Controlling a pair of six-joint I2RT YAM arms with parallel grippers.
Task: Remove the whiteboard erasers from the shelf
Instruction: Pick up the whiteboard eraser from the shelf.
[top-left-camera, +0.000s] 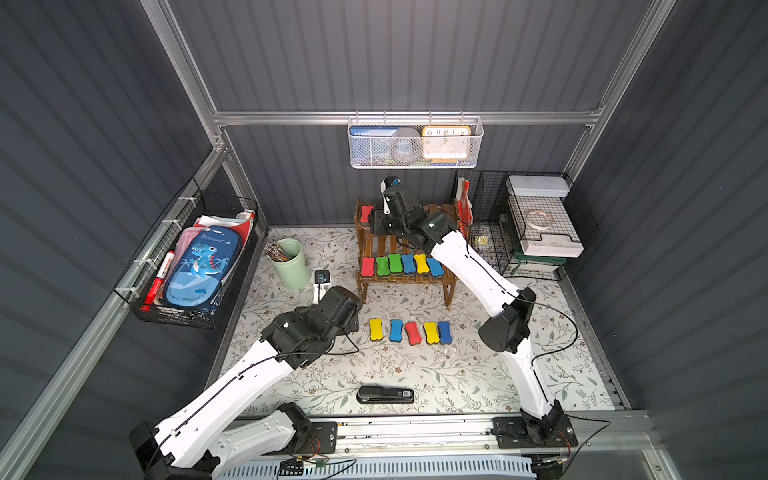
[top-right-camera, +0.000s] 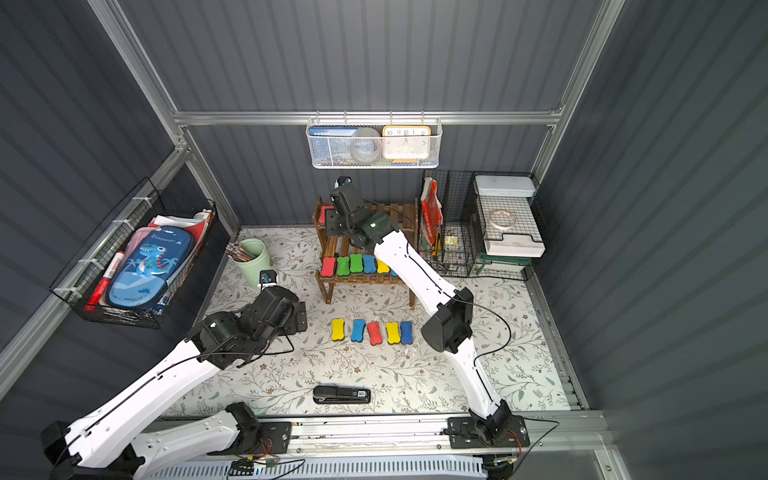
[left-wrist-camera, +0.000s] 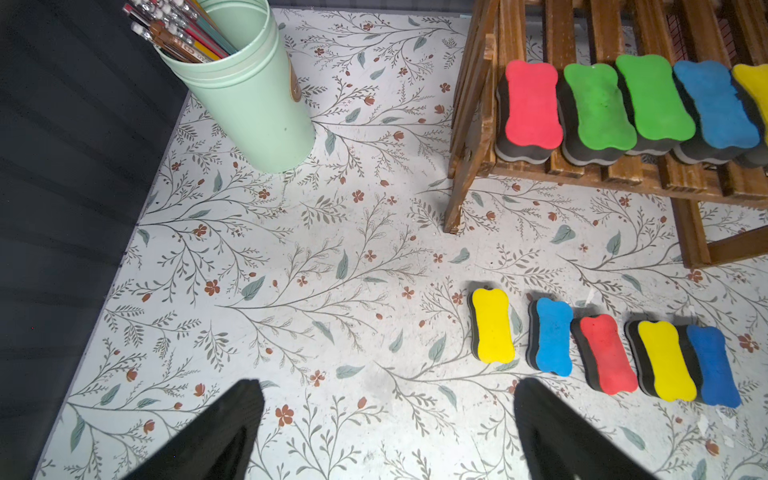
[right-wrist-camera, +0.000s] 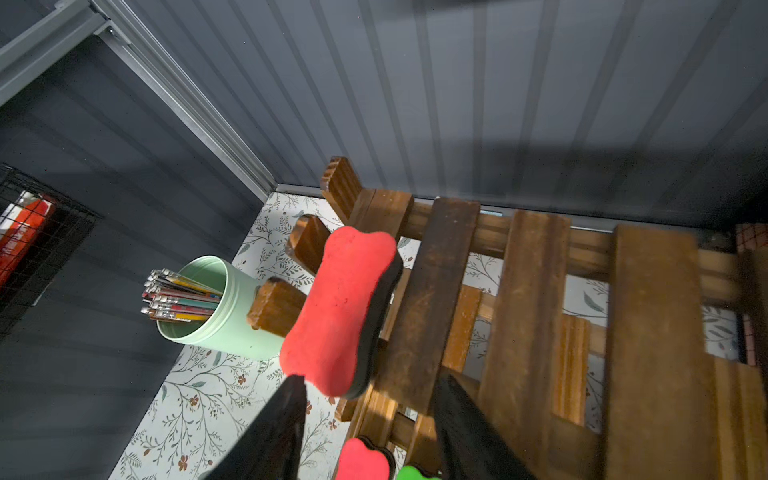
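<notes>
The shelf (top-left-camera: 448, 292) holds six whiteboard erasers (top-left-camera: 395, 262) on its lower tier and a red eraser (right-wrist-camera: 338, 307) on top, the right tool (right-wrist-camera: 368, 380) half-open around its end. A mint cup (top-left-camera: 291, 270) holds pencils (top-left-camera: 276, 251). Five loose erasers (top-left-camera: 412, 332) line the surface (top-left-camera: 457, 374) near the released, empty left tool (left-wrist-camera: 386, 386).

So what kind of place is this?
Probably a pretend school desk inside a robot test booth: a mint-green plastic cup of pencils, a blue dinosaur pencil case, colourful bone-shaped foam whiteboard erasers, and two white robot arms.
</notes>
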